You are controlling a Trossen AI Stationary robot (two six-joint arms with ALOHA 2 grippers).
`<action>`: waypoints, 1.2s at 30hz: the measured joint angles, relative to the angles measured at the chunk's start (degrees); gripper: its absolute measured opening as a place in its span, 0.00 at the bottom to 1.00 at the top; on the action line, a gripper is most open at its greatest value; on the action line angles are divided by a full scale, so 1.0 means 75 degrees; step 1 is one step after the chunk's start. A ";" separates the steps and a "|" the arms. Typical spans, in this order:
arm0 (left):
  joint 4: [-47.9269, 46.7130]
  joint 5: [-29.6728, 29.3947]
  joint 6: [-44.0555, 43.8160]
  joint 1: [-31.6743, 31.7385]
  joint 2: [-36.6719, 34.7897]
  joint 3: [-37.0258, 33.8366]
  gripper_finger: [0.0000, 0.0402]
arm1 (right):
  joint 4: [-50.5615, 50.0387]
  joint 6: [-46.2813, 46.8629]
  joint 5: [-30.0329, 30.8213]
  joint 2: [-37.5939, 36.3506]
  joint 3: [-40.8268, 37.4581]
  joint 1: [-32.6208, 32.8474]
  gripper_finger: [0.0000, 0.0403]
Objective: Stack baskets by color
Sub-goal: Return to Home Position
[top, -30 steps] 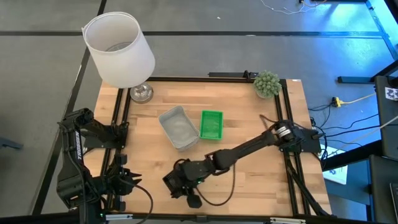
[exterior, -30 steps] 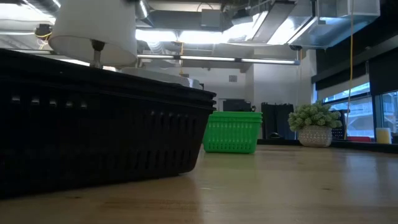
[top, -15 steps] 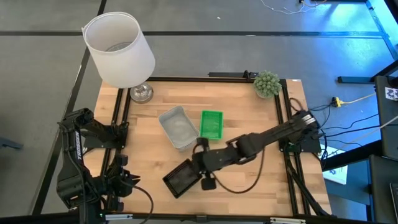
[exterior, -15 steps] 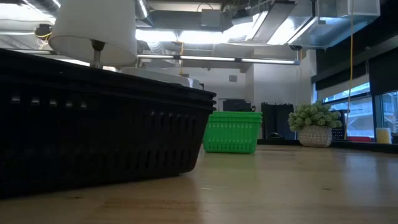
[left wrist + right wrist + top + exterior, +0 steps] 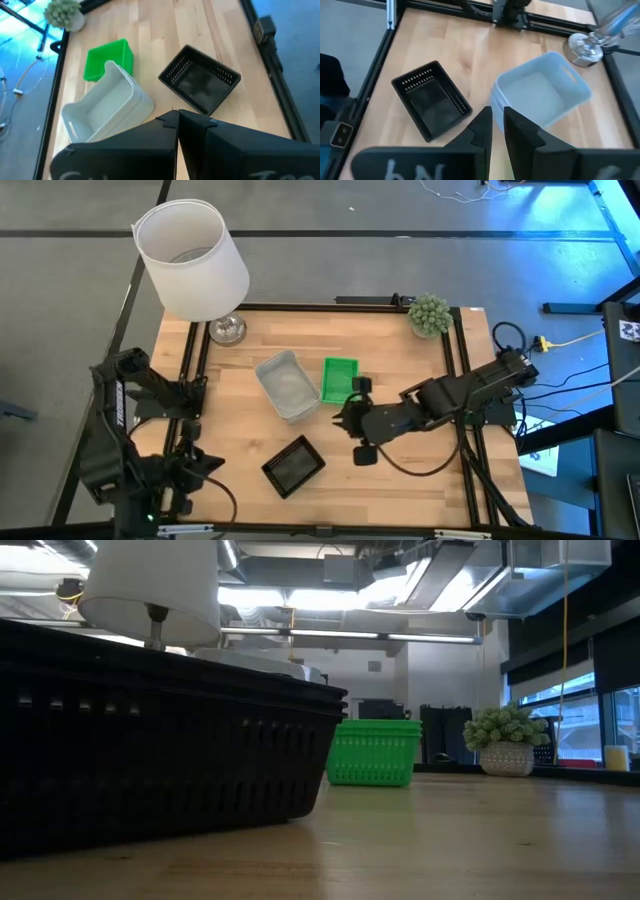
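Black stack (image 5: pixel 293 465): nearest the front edge, sitting skewed on the table (image 5: pixel 400 340), nested, nothing touching it.
Left gripper (image 5: pixel 177 116): off the front-left corner, fingers pressed together and empty. This arm is starting to fold home too.
Right gripper (image 5: pixel 497 112): out over mid-table, beyond the black stack and apart from it, near the front end of the green stack (image 5: pixel 340 380). Fingers are nearly together and carry nothing.
Grey stack (image 5: pixel 287 387): mid-table, turned at an angle, its right side just beside the green stack.
Green stack: squared up, long side running front to back, right next to the grey.
Job so far: three colours in three piles, so the sorting looks done. What remains, by my read, is folding both arms home.
How to do it well: lift first, then draw the right arm back toward the base at the right edge. Keep the fingers together and the wrist high past the green stack, since a low swing could knock it.
Lamp (image 5: pixel 192 260): far left corner, well clear.
Plant (image 5: pixel 429 313): far right corner, off the likely path.
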 joint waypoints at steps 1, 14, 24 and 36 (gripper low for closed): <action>-0.0002 -0.0068 0.0000 -0.0024 -0.0106 0.0000 0.00 | -0.0121 -0.0008 0.0051 -0.0086 0.0000 0.0030 0.12; 0.0124 -0.1232 -0.0673 -0.0398 -0.2546 -0.2064 0.00 | -0.2025 0.0960 0.1099 -0.1460 -0.0110 0.0255 0.02; 0.2363 -0.1885 -0.0983 -0.1508 -0.5040 -0.5088 0.00 | -0.0877 0.2003 0.1837 -0.3463 -0.2572 0.1654 0.00; 0.5478 -0.2356 0.1655 -0.2558 -0.6432 -0.6458 0.00 | 0.1795 0.1959 0.1797 -0.6058 -0.5678 0.2190 0.00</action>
